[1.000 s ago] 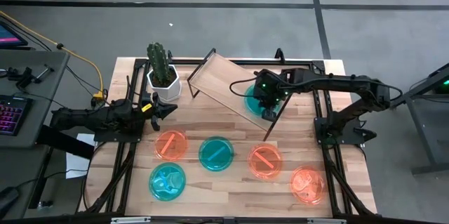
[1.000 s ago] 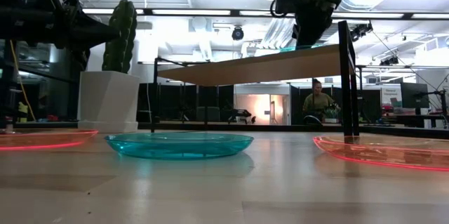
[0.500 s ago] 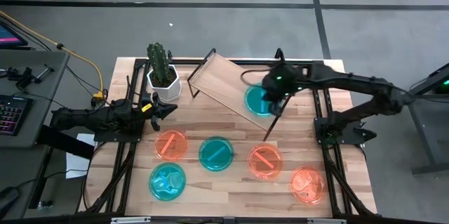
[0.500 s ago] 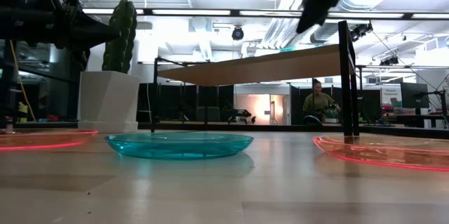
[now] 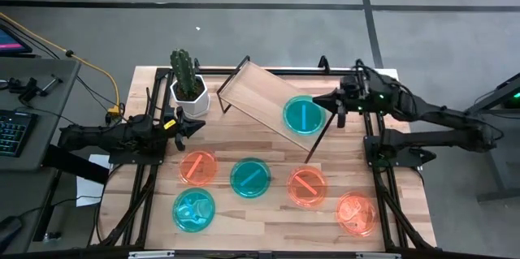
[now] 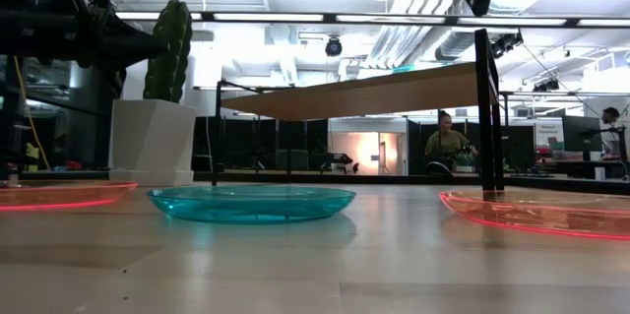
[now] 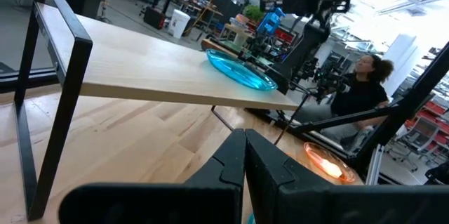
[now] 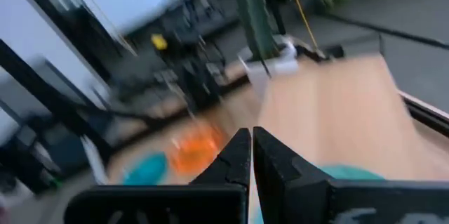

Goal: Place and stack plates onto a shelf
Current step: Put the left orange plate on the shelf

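The shelf (image 5: 264,97) stands slanted at the far middle of the table, and one teal plate (image 5: 304,115) lies flat on its right end; the left wrist view shows that plate (image 7: 238,69) too. On the tabletop lie two teal plates (image 5: 250,177) (image 5: 193,208) and three orange plates (image 5: 198,166) (image 5: 307,186) (image 5: 357,213). My right gripper (image 5: 323,101) hangs shut in the air just right of the shelf's plate, apart from it. My left gripper (image 5: 193,126) is shut and waits at the table's left, near the cactus pot.
A cactus in a white pot (image 5: 188,80) stands at the far left, beside the shelf's left end. The shelf's black wire legs (image 5: 317,141) reach down to the table. Bare wood lies between the shelf and the row of plates. People sit in the room behind (image 6: 448,142).
My right gripper has drawn back from above the teal plate on the shelf, moving toward the table's right edge and rising out of the low view. The plate stays flat on the shelf's right end, now mostly uncovered.
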### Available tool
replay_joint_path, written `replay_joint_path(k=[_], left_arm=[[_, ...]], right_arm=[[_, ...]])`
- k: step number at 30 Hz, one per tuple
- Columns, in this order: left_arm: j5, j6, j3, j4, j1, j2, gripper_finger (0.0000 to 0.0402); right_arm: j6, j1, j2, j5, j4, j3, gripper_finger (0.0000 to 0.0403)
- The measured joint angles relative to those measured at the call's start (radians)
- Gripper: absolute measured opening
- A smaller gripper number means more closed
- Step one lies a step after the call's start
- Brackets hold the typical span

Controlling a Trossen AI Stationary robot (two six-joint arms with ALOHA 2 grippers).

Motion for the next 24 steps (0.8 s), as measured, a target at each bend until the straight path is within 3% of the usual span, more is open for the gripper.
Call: replay_joint_path(k=[5, 12, 16, 18, 24], left_arm=[[0.003, -0.132, 0.000, 0.103, 0.000, 0.000, 0.0001], [-0.058, -0.218, 0.000, 0.256, 0.001, 0.000, 0.0001], [0.059, -0.217, 0.071, 0.309, 0.001, 0.045, 0.0001], [0.101, -0.199, 0.155, 0.223, -0.001, 0.100, 0.0001], [0.221, -0.134, 0.446, -0.327, 0.000, 0.339, 0.0028]], right_arm=[[0.106, 0.022, -0.043, 0.009, 0.211, -0.093, 0.0000], [0.168, 0.048, -0.032, 0.080, 0.237, -0.084, 0.0000], [0.167, 0.058, -0.033, 0.126, 0.241, -0.081, 0.0000], [0.168, 0.059, -0.033, 0.149, 0.241, -0.081, 0.0000], [0.168, 0.059, -0.033, 0.179, 0.241, -0.081, 0.0000]])
